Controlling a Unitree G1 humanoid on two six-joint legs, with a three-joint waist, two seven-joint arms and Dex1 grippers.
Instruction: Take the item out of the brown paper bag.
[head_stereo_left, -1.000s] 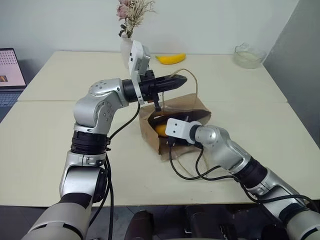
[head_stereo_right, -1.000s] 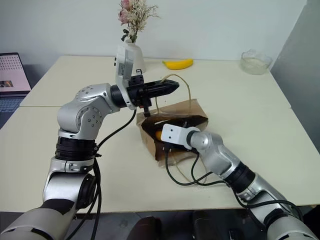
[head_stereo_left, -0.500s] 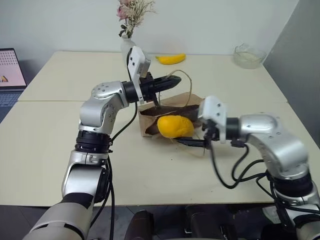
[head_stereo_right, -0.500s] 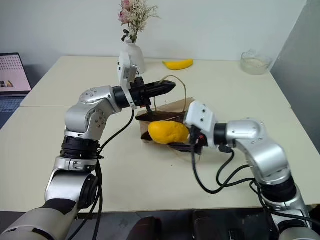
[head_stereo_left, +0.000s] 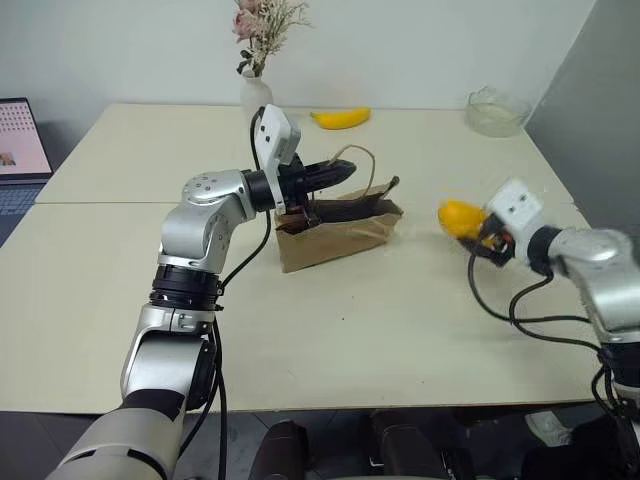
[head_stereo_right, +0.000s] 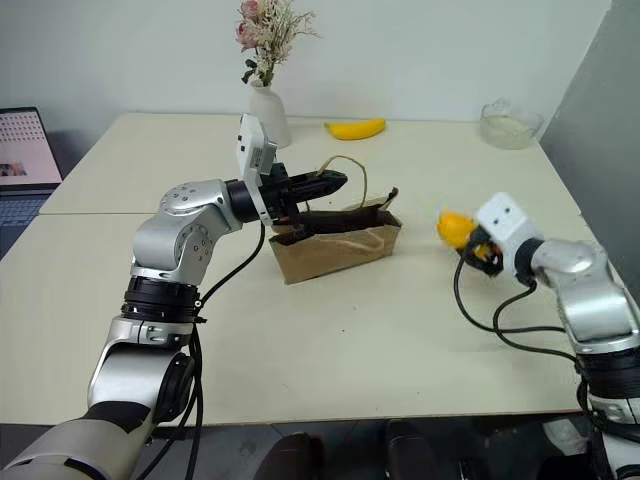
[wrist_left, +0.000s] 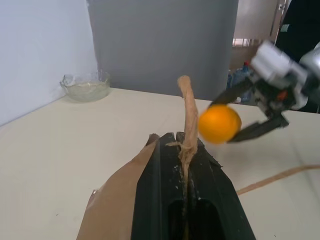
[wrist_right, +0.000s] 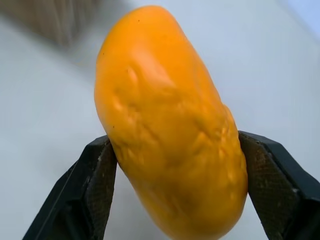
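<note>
1. The bag (head_stereo_left: 335, 232) stood upright near the middle of the cream table (head_stereo_left: 300, 330), its mouth edge up and toward the far side, creased and flattened.
2. The left gripper (head_stereo_left: 345, 171) reached level over the bag's top edge; its jaws were closed on a tan cord handle (wrist_left: 188, 107), which rose between the fingertips in the left wrist view.
3. A loop of that cord (head_stereo_right: 345, 165) arched above the bag just beyond the gripper.
4. The item (head_stereo_left: 461, 217), an orange-yellow fruit, was out of the bag and well to its right, held in the air above the table.
5. The right gripper (wrist_right: 172, 165) clamped the item between its two black fingers (wrist_right: 92, 185), the pads pressed on opposite sides of its lower half, with the jaws spread wide around it.
6. In the left wrist view the item (wrist_left: 219, 123) showed beyond the handle, with the right gripper's fingers on either side.
7. A banana (head_stereo_left: 341, 118) lay at the far side of the table, beside a white vase (head_stereo_right: 268, 115) of dried flowers.
8. A glass bowl (head_stereo_left: 497, 110) sat at the far right corner.
9. A laptop (head_stereo_left: 22, 140) stood open at the far left edge.
10. The item touched neither the table nor the bag.
</note>
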